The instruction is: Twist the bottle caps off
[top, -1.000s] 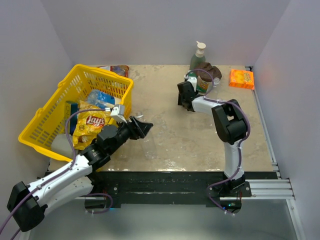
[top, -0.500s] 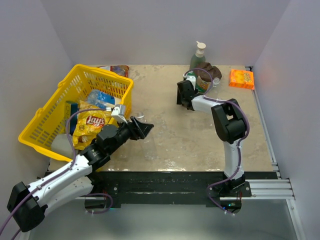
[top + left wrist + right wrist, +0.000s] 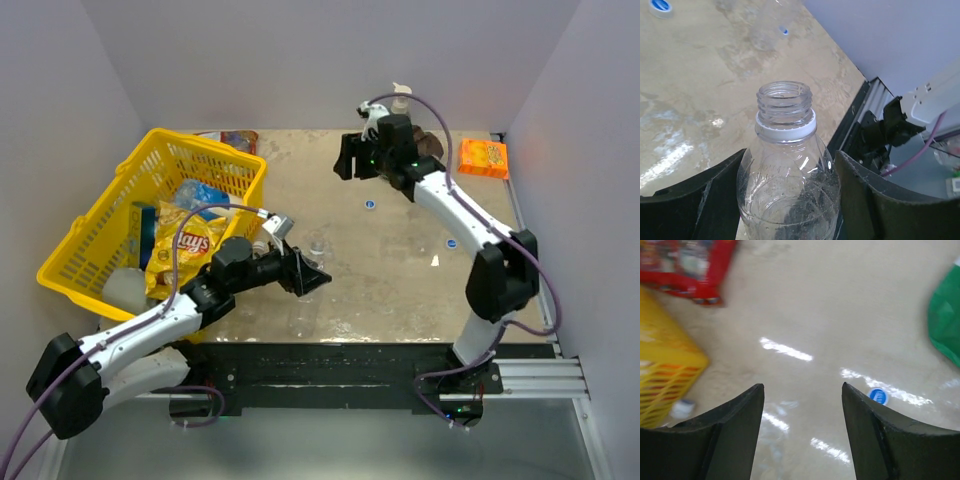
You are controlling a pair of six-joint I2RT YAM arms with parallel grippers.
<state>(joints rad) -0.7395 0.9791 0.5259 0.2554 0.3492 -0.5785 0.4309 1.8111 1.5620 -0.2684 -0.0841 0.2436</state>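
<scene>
My left gripper (image 3: pixel 310 277) (image 3: pixel 790 167) is shut on a clear ribbed bottle (image 3: pixel 787 170) near the table's front middle. The bottle stands upright, its neck (image 3: pixel 784 100) open with no cap, a white ring below the thread. My right gripper (image 3: pixel 345 160) (image 3: pixel 802 387) is open and empty, raised over the back of the table. Two blue caps (image 3: pixel 370 205) (image 3: pixel 451 242) lie loose on the table; one blue cap (image 3: pixel 878 396) shows beside my right finger. Another clear bottle (image 3: pixel 318 245) stands just behind my left gripper.
A yellow basket (image 3: pixel 100 215) with a chips bag (image 3: pixel 185 245) stands at the left. A green pump bottle (image 3: pixel 396 112) and a brown bag stand at the back, an orange packet (image 3: pixel 483 157) at the back right. A red packet (image 3: pixel 685 265) lies behind the basket.
My right arm has swung up and back from low beside the can. My left gripper has moved right and now holds an uncapped bottle. Blue caps now lie on the table.
</scene>
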